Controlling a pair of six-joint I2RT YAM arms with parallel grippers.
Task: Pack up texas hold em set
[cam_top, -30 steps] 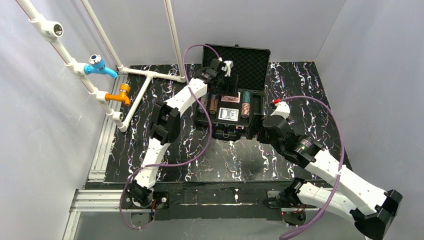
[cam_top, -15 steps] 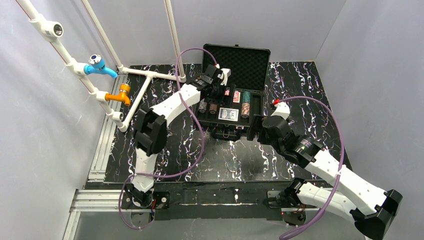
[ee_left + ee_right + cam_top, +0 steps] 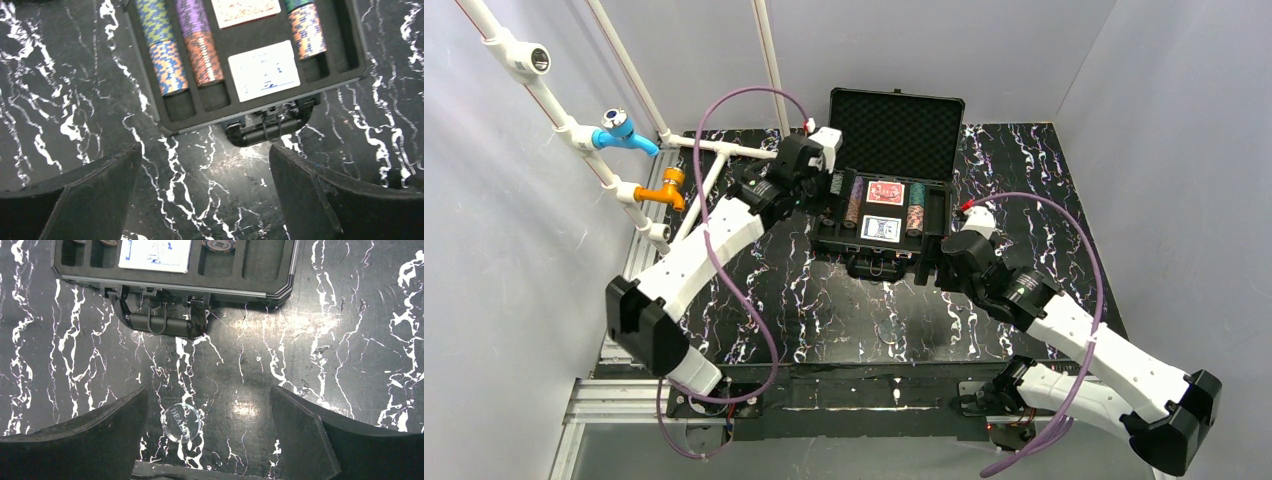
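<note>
Briefcase (image 3: 896, 120) rigid, heavy with chips (image 3: 165, 60); shut by pushing lid's far edge. Clear dealer button (image 3: 182, 421) on table near handle (image 3: 160, 320): thin, slippery, pinch by rim. Left gripper (image 3: 205, 192), right gripper (image 3: 207, 435): fingers spread, empty.

Black briefcase (image 3: 890, 140), white-veined black table (image 3: 1024, 170)

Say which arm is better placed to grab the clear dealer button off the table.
Right: the right gripper hangs open over the dealer button; the left gripper is off by the case's left side.

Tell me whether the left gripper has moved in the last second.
Yes. The left gripper has pulled leftward from over the briefcase to its left edge.
</note>
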